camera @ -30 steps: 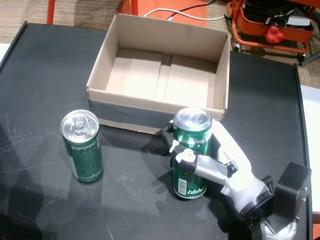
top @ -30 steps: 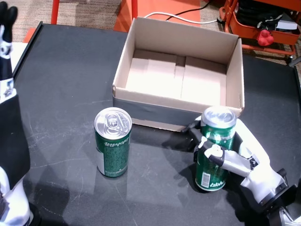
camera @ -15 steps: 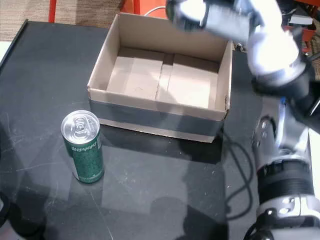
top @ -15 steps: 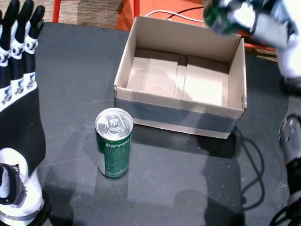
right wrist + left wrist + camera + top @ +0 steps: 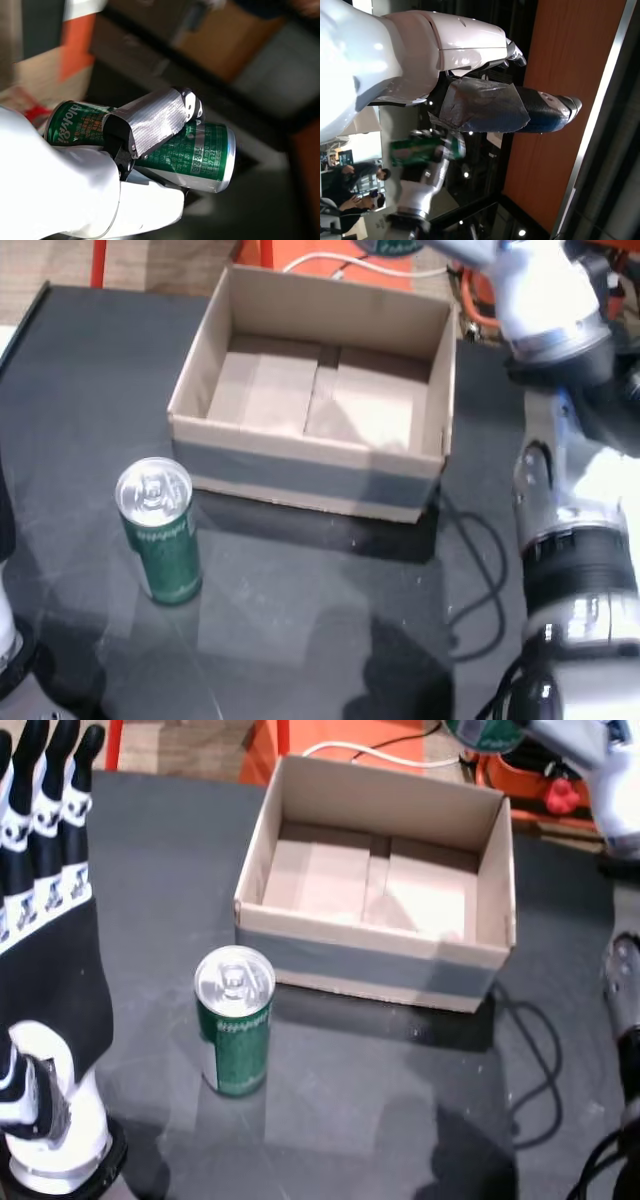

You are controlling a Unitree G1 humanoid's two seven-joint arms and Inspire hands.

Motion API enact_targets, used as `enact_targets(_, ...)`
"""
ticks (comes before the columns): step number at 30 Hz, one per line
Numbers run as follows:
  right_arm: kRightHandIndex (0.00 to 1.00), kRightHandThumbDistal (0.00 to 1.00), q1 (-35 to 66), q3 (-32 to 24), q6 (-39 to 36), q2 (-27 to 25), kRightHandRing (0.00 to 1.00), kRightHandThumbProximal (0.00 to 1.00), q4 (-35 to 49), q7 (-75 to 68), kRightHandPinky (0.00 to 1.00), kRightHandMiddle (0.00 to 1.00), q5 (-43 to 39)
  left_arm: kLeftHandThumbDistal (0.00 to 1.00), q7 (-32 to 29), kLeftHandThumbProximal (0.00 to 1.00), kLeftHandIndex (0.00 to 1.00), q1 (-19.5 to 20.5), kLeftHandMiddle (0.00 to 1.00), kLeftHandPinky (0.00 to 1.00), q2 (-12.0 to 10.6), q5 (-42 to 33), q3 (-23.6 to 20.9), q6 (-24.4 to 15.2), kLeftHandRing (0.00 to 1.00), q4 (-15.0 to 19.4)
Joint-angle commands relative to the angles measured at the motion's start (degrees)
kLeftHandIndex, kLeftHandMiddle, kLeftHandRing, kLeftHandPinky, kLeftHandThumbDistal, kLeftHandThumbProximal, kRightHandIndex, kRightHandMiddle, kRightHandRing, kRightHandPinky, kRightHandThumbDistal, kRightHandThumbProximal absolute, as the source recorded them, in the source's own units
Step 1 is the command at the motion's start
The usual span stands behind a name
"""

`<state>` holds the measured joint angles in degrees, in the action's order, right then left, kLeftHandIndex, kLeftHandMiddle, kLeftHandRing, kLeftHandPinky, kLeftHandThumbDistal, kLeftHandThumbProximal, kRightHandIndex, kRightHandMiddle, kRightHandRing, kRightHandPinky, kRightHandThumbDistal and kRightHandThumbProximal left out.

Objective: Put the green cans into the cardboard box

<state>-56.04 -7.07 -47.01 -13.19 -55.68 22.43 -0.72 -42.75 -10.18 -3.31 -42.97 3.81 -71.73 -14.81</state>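
Observation:
One green can (image 5: 233,1020) stands upright on the black table (image 5: 400,1100) in front of the open cardboard box (image 5: 370,948); both head views show this can (image 5: 160,530) and the box (image 5: 300,462). The box floor is bare. My right hand (image 5: 150,125) is shut on a second green can (image 5: 200,150), held high above the box's far right corner, mostly cut off by the top edge in a head view (image 5: 488,730). My left hand (image 5: 45,870) is raised at the left, fingers straight, holding nothing.
An orange cart (image 5: 560,780) and a white cable (image 5: 370,758) lie on the floor beyond the table. In the left wrist view, people (image 5: 355,185) stand in the background. The table's left edge runs close to my left arm.
My right hand lifted its can from the table in front of the box and carried it up above the box's far side. My left hand rose further into view. The other can stayed put.

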Motion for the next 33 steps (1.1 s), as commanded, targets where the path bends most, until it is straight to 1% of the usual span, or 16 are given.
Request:
enact_targets(1, 0.06, 0.02, -5.1, 6.0, 1.2, -2.9, 0.14, 0.29, -8.5, -12.5, 0.22, 0.07, 11.9, 0.71, -1.1, 0.91, 1.0, 0.7, 1.0, 1.0, -0.6, -1.0, 0.0, 0.8, 1.0, 0.9)
enact_targets(2, 0.08, 0.05, -6.7, 8.6, 2.9, -3.6, 0.14, 0.3, -11.1, -16.9, 0.23, 0.09, 15.9, 0.73, -1.1, 0.92, 1.0, 1.0, 1.0, 1.0, -0.6, -1.1, 0.1, 0.8, 1.0, 1.2)
enact_targets(3, 0.09, 0.08, -8.1, 10.9, 5.2, -3.8, 0.15, 0.25, -13.5, -19.8, 0.25, 0.1, 18.9, 0.74, -1.0, 0.92, 1.0, 1.5, 1.0, 1.0, -0.6, -1.0, 0.1, 0.8, 1.0, 1.6)
enact_targets(5, 0.09, 0.11, -10.3, 14.9, 9.5, -3.9, 0.14, 0.3, -17.1, -24.3, 0.26, 0.09, 24.0, 0.75, -1.0, 0.93, 1.0, 2.0, 1.0, 1.0, -0.7, -0.8, 0.1, 0.6, 1.0, 2.1)
enact_targets(8, 0.02, 0.24, -12.8, 22.5, 15.4, -3.9, 0.09, 0.39, -20.0, -31.3, 0.26, 0.03, 32.9, 0.67, -0.9, 0.96, 1.0, 2.0, 0.99, 1.0, -1.4, -0.2, 0.1, 0.0, 1.0, 2.1)
enact_targets(10, 0.05, 0.3, -13.7, 26.5, 18.6, -3.7, 0.11, 0.29, -21.0, -34.2, 0.3, 0.05, 37.3, 0.66, -0.8, 0.97, 1.0, 2.0, 0.99, 1.0, -2.0, 0.6, 0.2, -0.8, 1.0, 1.7)
enact_targets(12, 0.09, 0.28, -13.8, 27.8, 20.4, -3.1, 0.14, 0.22, -21.5, -34.6, 0.32, 0.09, 38.4, 0.64, -0.6, 1.0, 1.0, 2.0, 0.99, 1.0, -2.6, 1.6, 0.1, -1.9, 1.0, 1.0)
enact_targets(14, 0.06, 0.26, -13.7, 27.9, 21.4, -2.6, 0.1, 0.3, -21.8, -33.8, 0.29, 0.06, 38.1, 0.62, -0.2, 1.0, 1.0, 1.8, 0.99, 1.0, -3.2, 2.6, -0.2, -3.3, 1.0, 0.2)
enact_targets(17, 0.0, 0.19, -13.6, 28.5, 22.3, -1.9, 0.06, 0.25, -22.1, -33.2, 0.3, 0.02, 38.1, 0.6, -0.1, 1.0, 1.0, 1.6, 0.99, 1.0, -3.1, 2.5, 0.4, -4.4, 1.0, -0.4)
enact_targets(19, 0.0, 0.21, -13.5, 29.3, 22.5, -1.7, 0.06, 0.25, -22.1, -32.8, 0.28, 0.02, 38.4, 0.6, 0.3, 1.0, 1.0, 1.8, 0.98, 1.0, -3.2, 2.5, 0.8, -4.6, 1.0, -0.4)
enact_targets(21, 0.01, 0.22, -13.4, 29.9, 22.7, -1.6, 0.06, 0.28, -22.2, -32.1, 0.25, 0.04, 38.5, 0.65, 0.8, 1.0, 1.0, 2.5, 0.98, 1.0, -3.1, 2.5, 1.1, -4.3, 1.0, 0.0)
enact_targets(23, 0.02, 0.21, -13.3, 30.3, 22.8, -1.7, 0.07, 0.3, -22.2, -31.7, 0.24, 0.04, 38.6, 0.64, 1.4, 1.0, 1.0, 3.0, 0.98, 1.0, -3.1, 2.8, 1.3, -4.3, 1.0, 0.1)
enact_targets(29, 0.04, 0.09, -14.0, 31.6, 24.9, -2.1, 0.09, 0.34, -22.5, -28.9, 0.21, 0.07, 38.9, 0.63, 2.0, 1.0, 1.0, 2.6, 0.98, 1.0, -2.8, 3.0, 1.7, -5.8, 1.0, -0.6)
enact_targets(30, 0.08, 0.1, -14.3, 32.0, 25.1, -2.2, 0.12, 0.34, -22.5, -27.8, 0.26, 0.1, 39.3, 0.64, 2.1, 1.0, 1.0, 2.6, 0.98, 1.0, -2.8, 3.2, 1.7, -6.0, 1.0, -0.8)
enact_targets(32, 0.24, 0.16, -15.1, 33.9, 25.6, -2.5, 0.3, 0.42, -22.6, -25.7, 0.42, 0.26, 41.1, 0.67, 2.7, 1.0, 1.0, 2.5, 0.98, 1.0, -2.9, 3.9, 1.7, -6.5, 1.0, -1.1)
enact_targets(33, 0.28, 0.19, -15.5, 34.6, 25.7, -2.6, 0.33, 0.43, -22.6, -24.8, 0.44, 0.28, 41.7, 0.68, 3.0, 1.0, 1.0, 2.5, 0.98, 1.0, -3.1, 4.2, 1.7, -6.8, 1.0, -1.3)
